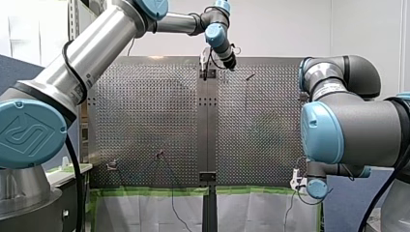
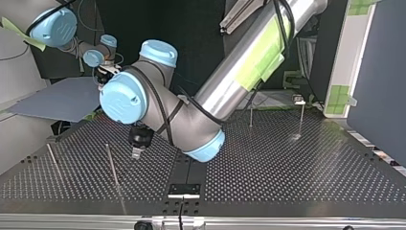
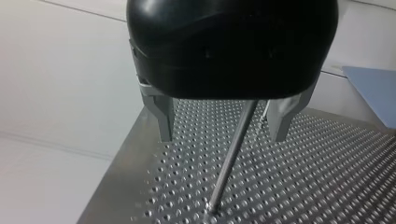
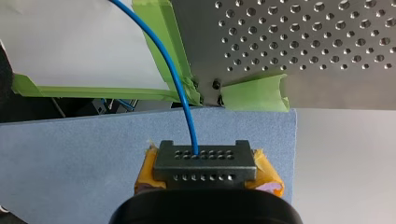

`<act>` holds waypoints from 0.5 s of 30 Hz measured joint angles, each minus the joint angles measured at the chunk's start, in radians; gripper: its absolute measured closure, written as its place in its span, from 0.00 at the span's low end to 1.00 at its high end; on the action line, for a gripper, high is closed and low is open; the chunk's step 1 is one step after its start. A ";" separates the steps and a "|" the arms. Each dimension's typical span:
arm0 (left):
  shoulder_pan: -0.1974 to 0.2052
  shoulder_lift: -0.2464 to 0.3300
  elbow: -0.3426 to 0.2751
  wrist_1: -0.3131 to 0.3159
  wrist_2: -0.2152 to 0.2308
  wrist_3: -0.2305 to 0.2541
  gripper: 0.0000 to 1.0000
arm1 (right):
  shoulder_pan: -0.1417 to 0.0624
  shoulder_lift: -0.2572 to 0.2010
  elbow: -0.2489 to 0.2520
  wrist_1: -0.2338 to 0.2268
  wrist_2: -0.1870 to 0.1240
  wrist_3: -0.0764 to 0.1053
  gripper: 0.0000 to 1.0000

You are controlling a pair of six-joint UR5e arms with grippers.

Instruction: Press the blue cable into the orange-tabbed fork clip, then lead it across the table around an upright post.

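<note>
**Two end effectors: left wide about a post, right clamped on the blue cable**

Front view: my left end effector (image 1: 205,66) hangs over the far edge of the perforated table (image 1: 145,111). My right end effector (image 1: 295,182) sits off the table's near right corner. The finger gap is too small to read on either.

Top view: my left end effector points down, close above the table. My right end effector stands beyond the table's far left corner.

Left wrist view: the metal fingers (image 3: 161,119) are spread wide. An upright post (image 3: 232,154) stands between them, with no contact seen.

Right wrist view: the yellow-orange pads (image 4: 268,175) are closed. The blue cable (image 4: 180,84) is gripped between them and runs ahead past green tape (image 4: 161,32) at the table's corner, above a blue-grey panel (image 4: 70,154).
</note>
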 joint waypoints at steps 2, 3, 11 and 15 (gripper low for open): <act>0.002 0.000 -0.002 -0.008 -0.013 -0.003 0.02 | 0.000 0.000 0.000 0.000 -0.002 0.000 1.00; 0.003 0.000 -0.003 -0.014 -0.023 -0.005 0.02 | 0.000 0.000 0.000 0.000 -0.002 0.000 1.00; 0.004 0.000 -0.009 -0.046 -0.103 -0.006 0.02 | 0.000 0.000 0.000 0.001 -0.003 0.000 1.00; 0.004 0.000 -0.009 -0.050 -0.136 -0.003 0.02 | 0.000 0.000 0.000 0.001 -0.003 0.000 1.00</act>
